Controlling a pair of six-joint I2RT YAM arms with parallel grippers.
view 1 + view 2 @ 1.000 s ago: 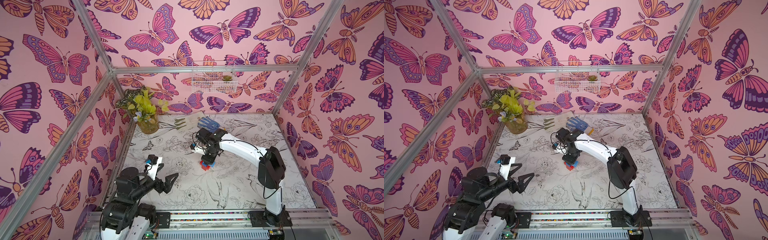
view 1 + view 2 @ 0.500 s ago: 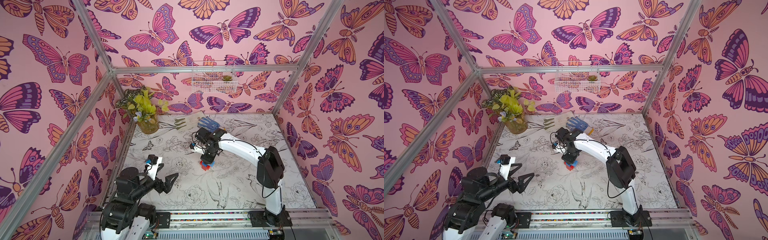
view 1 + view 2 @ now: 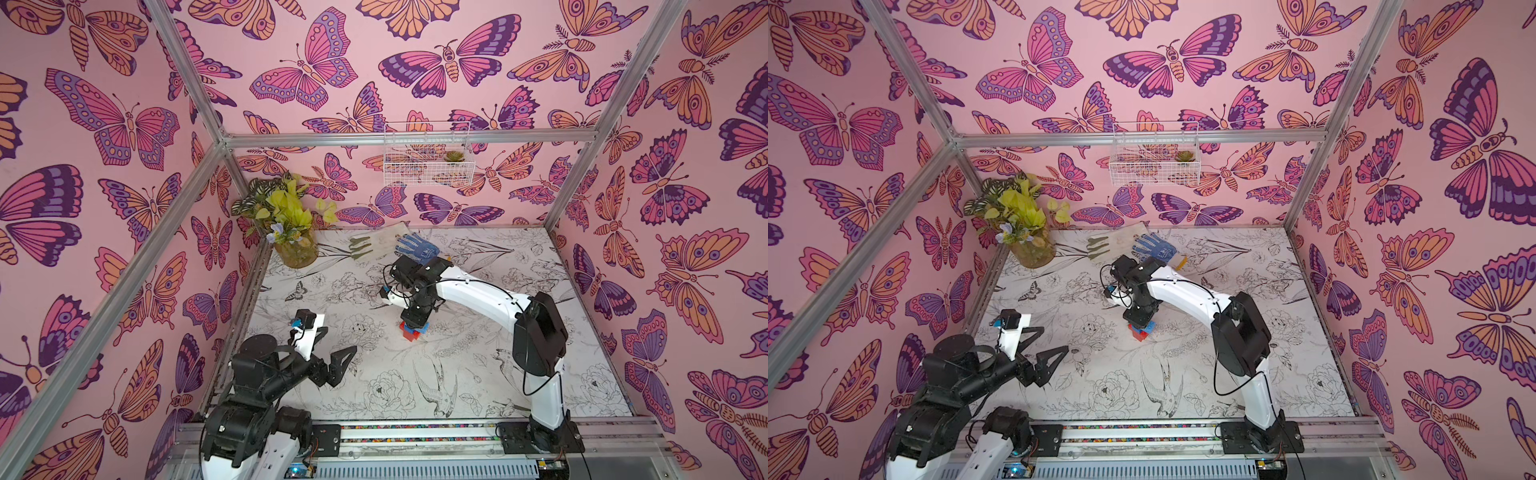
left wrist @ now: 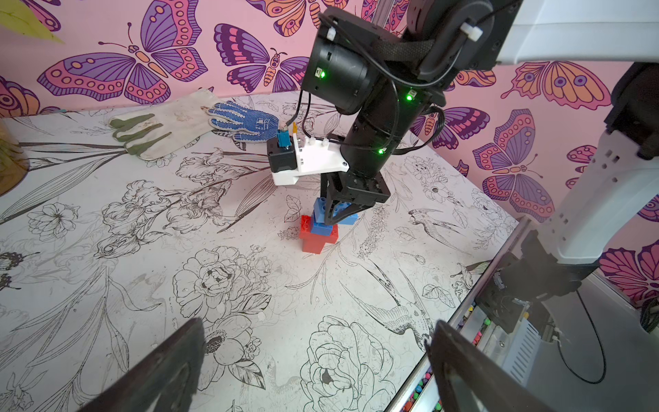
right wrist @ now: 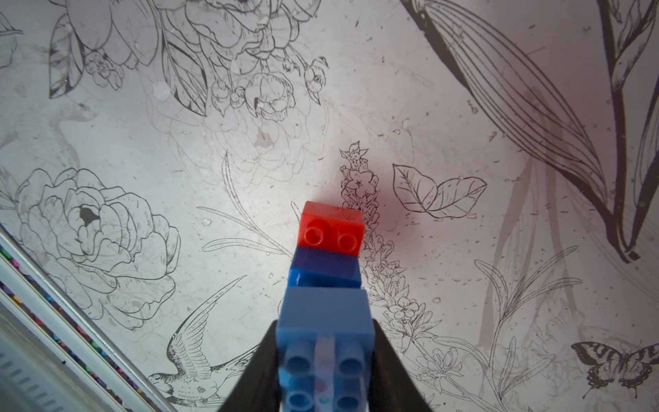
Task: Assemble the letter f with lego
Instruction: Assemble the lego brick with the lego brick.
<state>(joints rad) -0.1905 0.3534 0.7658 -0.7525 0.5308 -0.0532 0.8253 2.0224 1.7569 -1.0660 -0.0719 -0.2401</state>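
**A:** Where's the letter?

**B:** The brick stack stands upright on the table, near the middle of the frame in the left wrist view and a little below centre in both top views.

**A:** How is it built so far?

**B:** Two red bricks are at the bottom, with the wider one on top. A short blue brick sits on those, and the long blue brick goes across the top, overhanging one side. I'd say all four pieces are in place.

**A:** And the grippers?

**B:** The right gripper comes straight down on the stack, pinching the long blue brick between its jaws. The left gripper hangs over the table at the lower left of the frame, jaws spread wide and holding nothing, well apart from the stack.

**A:** So what's left?

**B:** Very little, I think. I can't tell whether the top brick is pressed fully home. If it is, the right gripper only has to let go and lift away without tipping the stack.
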